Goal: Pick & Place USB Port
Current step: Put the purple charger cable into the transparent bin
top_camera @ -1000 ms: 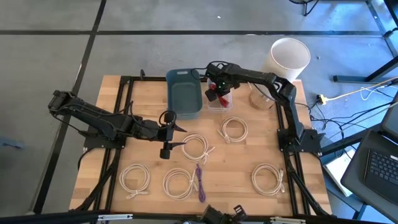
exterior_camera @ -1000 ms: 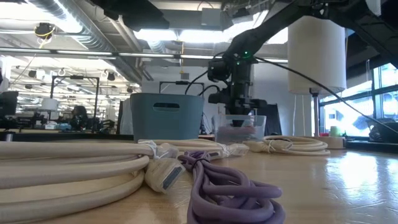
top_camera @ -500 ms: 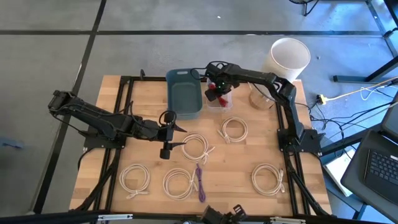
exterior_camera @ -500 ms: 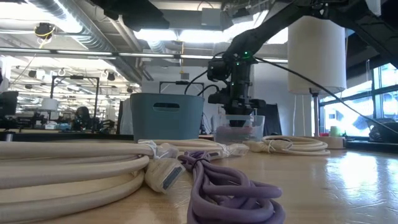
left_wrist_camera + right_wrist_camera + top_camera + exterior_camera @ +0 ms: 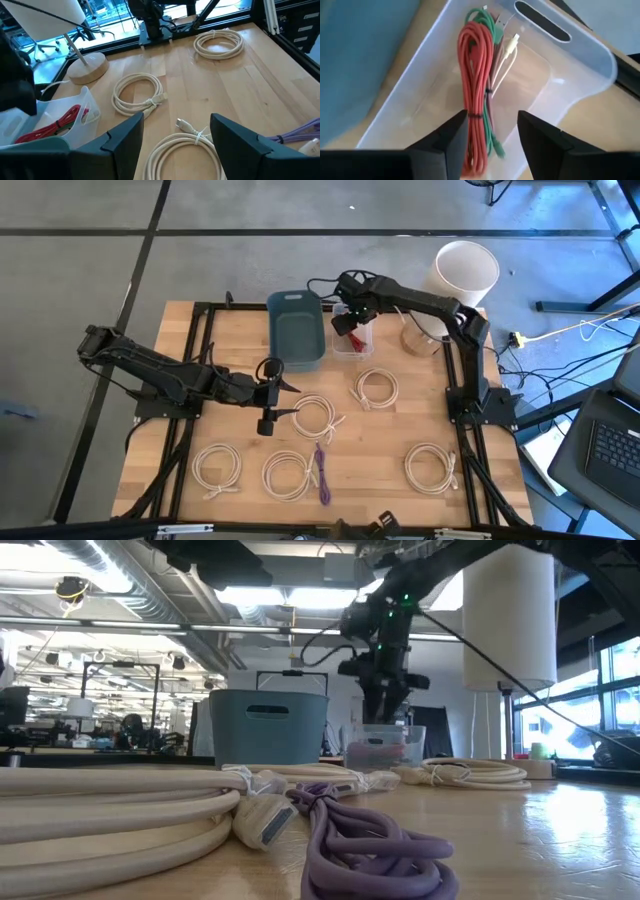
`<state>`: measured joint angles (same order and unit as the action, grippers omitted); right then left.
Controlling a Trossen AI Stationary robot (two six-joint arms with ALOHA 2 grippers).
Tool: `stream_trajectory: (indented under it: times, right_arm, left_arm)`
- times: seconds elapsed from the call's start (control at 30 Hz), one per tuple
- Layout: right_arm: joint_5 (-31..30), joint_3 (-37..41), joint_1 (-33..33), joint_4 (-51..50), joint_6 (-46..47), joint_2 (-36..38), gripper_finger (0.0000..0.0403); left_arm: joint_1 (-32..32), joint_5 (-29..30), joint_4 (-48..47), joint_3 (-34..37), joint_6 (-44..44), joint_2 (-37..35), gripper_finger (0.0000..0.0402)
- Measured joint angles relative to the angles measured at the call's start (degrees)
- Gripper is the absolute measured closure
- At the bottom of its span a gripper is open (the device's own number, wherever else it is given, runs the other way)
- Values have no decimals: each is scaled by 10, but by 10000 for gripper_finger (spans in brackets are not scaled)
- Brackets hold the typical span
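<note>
Hovering above the clear bin at the far side of the table, the right gripper has its fingers spread and nothing between them; the wrist view looks straight down through the gap onto a bundled red cable lying along the bin floor with a green cable and a pale USB lead beside it. My reading: the cable is deposited and the arm is placed to clear the bin wall. High view shows the bin just beside the blue-grey tub, and the lamp near the far right corner, and some of the red cable in the bin. Low view shows the right gripper just above the bin rim, a height the overhead cannot give. Left gripper waits mid-table, fingers apart and empty, over a white coiled cable. More white coils and a purple cable remain on the near side.
</note>
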<state>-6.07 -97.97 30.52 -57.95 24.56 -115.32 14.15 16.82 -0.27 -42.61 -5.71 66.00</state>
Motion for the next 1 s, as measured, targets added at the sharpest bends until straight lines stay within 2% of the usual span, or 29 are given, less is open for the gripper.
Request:
stream_trajectory:
  times: [0.23, 0.43, 0.57, 0.77, 0.83, 1.0]
  right_arm:
    - [-1, 0, -40, -76, -24, 80, 239]
    - [-14, 0, -124, -180, 9, 156, 240]
    - [-15, 0, -212, -222, 68, 195, 240]
    - [-19, 0, -382, -235, 185, 215, 240]
    - [-43, 0, -443, -235, 225, 214, 240]
    - [-147, 0, -586, -223, 341, 185, 240]
  left_arm:
    - [0, 0, -3, 0, 0, 0, 178]
    - [0, 0, -4, 0, 2, 0, 178]
    - [0, 0, -4, 0, 5, 0, 178]
    - [0, 0, -4, 0, 7, 0, 178]
    - [0, 0, -4, 0, 10, 0, 178]
    - [0, 0, -4, 0, 14, 0, 178]
